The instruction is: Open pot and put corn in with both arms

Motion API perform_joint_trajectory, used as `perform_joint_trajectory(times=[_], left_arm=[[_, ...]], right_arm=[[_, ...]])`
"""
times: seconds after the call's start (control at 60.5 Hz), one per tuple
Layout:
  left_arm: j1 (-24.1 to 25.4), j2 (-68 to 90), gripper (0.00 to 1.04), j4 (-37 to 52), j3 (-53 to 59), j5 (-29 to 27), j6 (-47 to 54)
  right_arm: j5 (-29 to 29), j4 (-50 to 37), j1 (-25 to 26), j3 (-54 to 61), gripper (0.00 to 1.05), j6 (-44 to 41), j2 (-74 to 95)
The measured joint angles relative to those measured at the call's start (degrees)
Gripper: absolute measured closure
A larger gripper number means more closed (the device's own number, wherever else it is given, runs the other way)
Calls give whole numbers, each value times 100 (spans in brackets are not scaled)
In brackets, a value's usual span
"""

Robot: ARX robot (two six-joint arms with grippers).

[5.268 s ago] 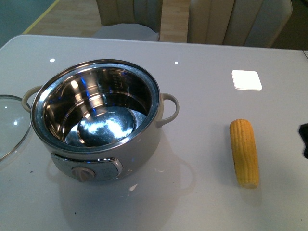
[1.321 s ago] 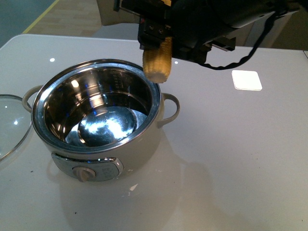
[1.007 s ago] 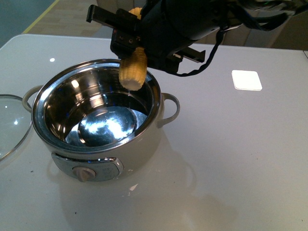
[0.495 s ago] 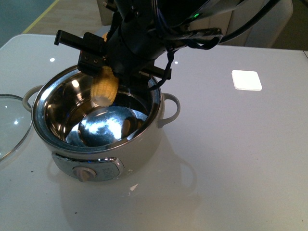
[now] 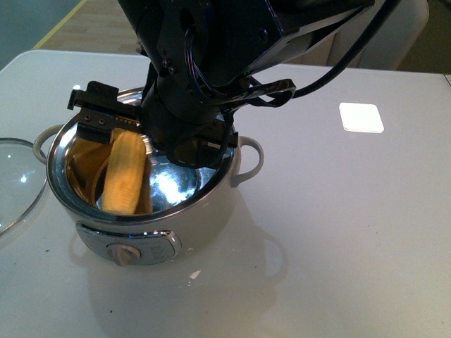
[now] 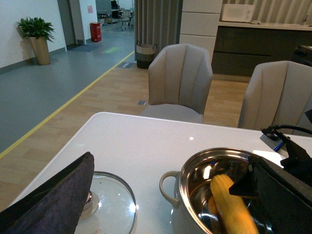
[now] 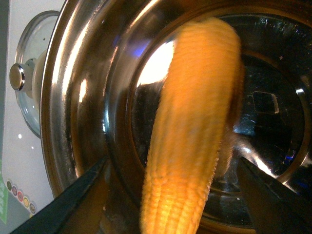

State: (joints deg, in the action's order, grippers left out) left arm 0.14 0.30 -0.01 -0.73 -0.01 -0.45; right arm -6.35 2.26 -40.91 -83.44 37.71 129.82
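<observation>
The cream-white pot (image 5: 208,222) stands uncovered on the white table, and the yellow corn (image 5: 123,172) lies slanted inside its steel bowl. My right gripper (image 5: 116,130) hangs open just over the pot's left half. In the right wrist view the corn (image 7: 195,122) sits between the spread fingers (image 7: 80,197), free of them, with the pot wall (image 7: 87,97) around it. The glass lid (image 5: 14,183) rests on the table left of the pot. My left gripper (image 6: 165,209) is open high above the table, its camera showing the lid (image 6: 112,200) and pot (image 6: 183,185), where the corn (image 6: 229,204) also shows.
The bulky right arm (image 5: 232,49) covers the pot's far rim and the right part of its opening. A beige dial (image 5: 123,253) faces front. A white square (image 5: 361,117) lies on the table at the right. Padded chairs (image 6: 180,78) stand beyond the far edge.
The right arm carried the corn leftward and down over the pot, then its gripper opened. The corn now lies inside the pot instead of hanging from the fingers.
</observation>
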Motion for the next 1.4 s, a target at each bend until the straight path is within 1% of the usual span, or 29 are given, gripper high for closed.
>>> perform_joint_trajectory(times=[0.033, 0.05, 0.165, 0.297, 0.396, 0.446, 0.578, 0.661, 0.859, 0.941, 1.073, 1.189, 1.404], left_arm=[[0, 0, 7, 0, 0, 0, 0], [0, 0, 7, 0, 2, 0, 0], [0, 0, 7, 0, 2, 0, 0], [0, 0, 7, 0, 2, 0, 0], [0, 0, 7, 0, 0, 0, 0], [0, 0, 7, 0, 0, 0, 0], [0, 0, 7, 0, 0, 0, 0], [0, 0, 7, 0, 2, 0, 0], [0, 0, 7, 0, 2, 0, 0], [0, 0, 7, 0, 0, 0, 0], [0, 0, 7, 0, 0, 0, -2], [0, 0, 7, 0, 0, 0, 0], [0, 0, 7, 0, 2, 0, 0]], right_arm=[[15, -46, 9, 39, 8, 4, -9], [17, -72, 15, 68, 7, 9, -13], [68, -179, 79, 264, 9, 31, -140], [107, -592, 306, 824, 9, 208, -763], [219, -1014, 638, 1401, 9, 396, -1545], [323, -1222, 898, 1818, 9, 457, -2120], [654, -1331, 1355, 2669, 9, 249, -3248], [916, -1244, 1650, 3233, 9, -140, -3974], [1207, -807, 2522, 4671, 9, -1283, -5897], [1401, -560, 2771, 5191, 9, -1681, -6666], [1768, 66, 3045, 5991, 9, -2024, -7997], [1904, 605, 3110, 6343, 9, -2090, -8789], [1926, 649, 3123, 6382, 9, -2109, -9001]])
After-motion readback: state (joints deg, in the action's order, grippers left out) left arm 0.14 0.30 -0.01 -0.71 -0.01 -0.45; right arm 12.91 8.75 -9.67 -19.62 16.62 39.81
